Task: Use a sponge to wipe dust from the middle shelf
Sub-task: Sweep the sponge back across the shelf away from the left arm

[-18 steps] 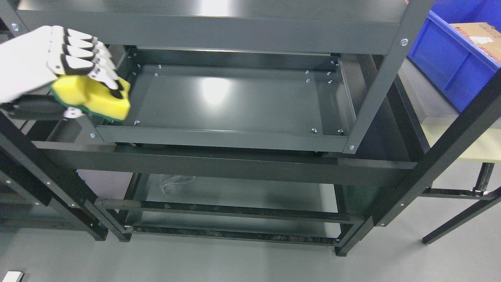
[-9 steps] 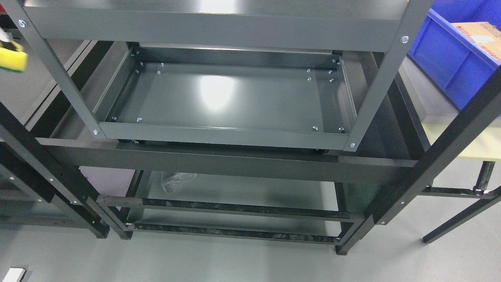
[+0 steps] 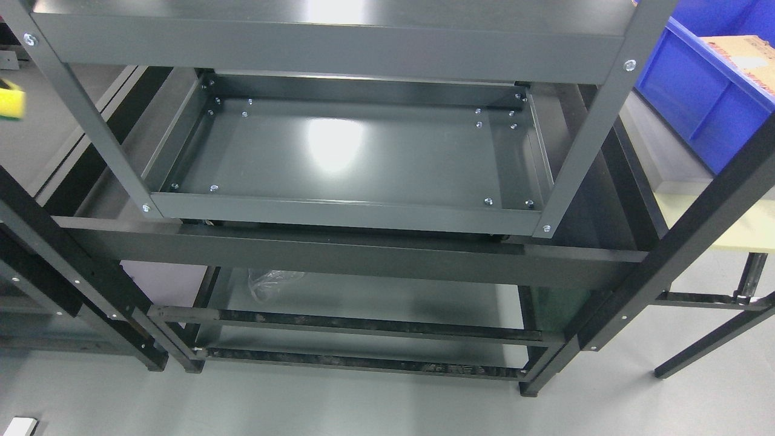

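The yellow foam sponge with a thin green underside (image 3: 12, 100) shows only as a small blurred piece at the far left edge of the picture, at the upper left. It is outside the rack, to the left of the grey front-left post (image 3: 85, 118), and well apart from the shelf. The left robot hand grips it, but lies almost wholly outside the picture. Only a dark fingertip of that hand is in the picture, on the sponge.

The middle shelf, a dark grey metal tray with a low raised rim (image 3: 339, 209), lies in the centre of the picture. Its flat floor is glossy and carries a bright reflection of a lamp a little left of the middle. Small silver screws sit in groups near its four corners.

Above it runs the grey front rail of the top shelf (image 3: 327, 45). Below it a wider dark crossbar (image 3: 339, 254) goes from left to right, and under that a lower shelf (image 3: 363, 300) holds a crumpled piece of clear plastic (image 3: 269, 283) near its left end.

At the upper right stands a blue plastic bin (image 3: 696, 97) with a brown cardboard box (image 3: 748, 57) inside. The floor (image 3: 387, 406) is plain grey.
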Tool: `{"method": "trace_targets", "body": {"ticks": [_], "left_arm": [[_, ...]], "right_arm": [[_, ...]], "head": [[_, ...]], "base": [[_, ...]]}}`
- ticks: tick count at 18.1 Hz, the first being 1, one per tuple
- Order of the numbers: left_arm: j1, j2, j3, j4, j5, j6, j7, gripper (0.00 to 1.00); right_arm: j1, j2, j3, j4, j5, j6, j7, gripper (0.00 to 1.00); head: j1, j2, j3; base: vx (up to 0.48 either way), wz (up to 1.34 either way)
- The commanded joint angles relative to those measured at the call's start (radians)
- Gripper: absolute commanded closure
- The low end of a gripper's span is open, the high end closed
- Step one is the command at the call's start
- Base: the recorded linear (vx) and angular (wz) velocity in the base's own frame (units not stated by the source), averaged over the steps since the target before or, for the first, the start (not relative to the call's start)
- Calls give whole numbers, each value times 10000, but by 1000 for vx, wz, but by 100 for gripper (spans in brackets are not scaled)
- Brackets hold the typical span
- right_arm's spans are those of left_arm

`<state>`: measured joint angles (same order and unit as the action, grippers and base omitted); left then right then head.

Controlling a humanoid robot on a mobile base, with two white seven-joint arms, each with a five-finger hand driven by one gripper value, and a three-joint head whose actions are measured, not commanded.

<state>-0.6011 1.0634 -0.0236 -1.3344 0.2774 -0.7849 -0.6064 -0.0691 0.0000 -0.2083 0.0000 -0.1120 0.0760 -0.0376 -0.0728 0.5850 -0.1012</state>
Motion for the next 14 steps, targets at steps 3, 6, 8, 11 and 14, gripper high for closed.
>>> {"method": "trace_targets", "body": {"ticks": [3,6,8,11,14], "left_arm": [[-2040,-2961,-3365,-1643,-639,-5,234,100],[-2715,-3805,-4500,-1612,-1359,-5,678,100],[-3389,-4586,-5069,-1505,-1973,-5,1031,100],[-4219,-6288,-5577,-1077,-3016,-5,1308,100],[-4817,-7883,-6342,-265,-3524,-5,1324,100]], "right_arm": [[1,-175,-3,-175,0,7,8,0],[1,-175,-3,-175,0,7,8,0],[1,-175,12,-175,0,7,8,0],[1,-175,12,-175,0,7,8,0],[1,-175,-3,-175,0,7,8,0]], "head": [[0,0,0],[0,0,0],[0,0,0],[0,0,0],[0,0,0]], "base": [[7,0],[0,0],[0,0],[0,0],[0,0]]}}
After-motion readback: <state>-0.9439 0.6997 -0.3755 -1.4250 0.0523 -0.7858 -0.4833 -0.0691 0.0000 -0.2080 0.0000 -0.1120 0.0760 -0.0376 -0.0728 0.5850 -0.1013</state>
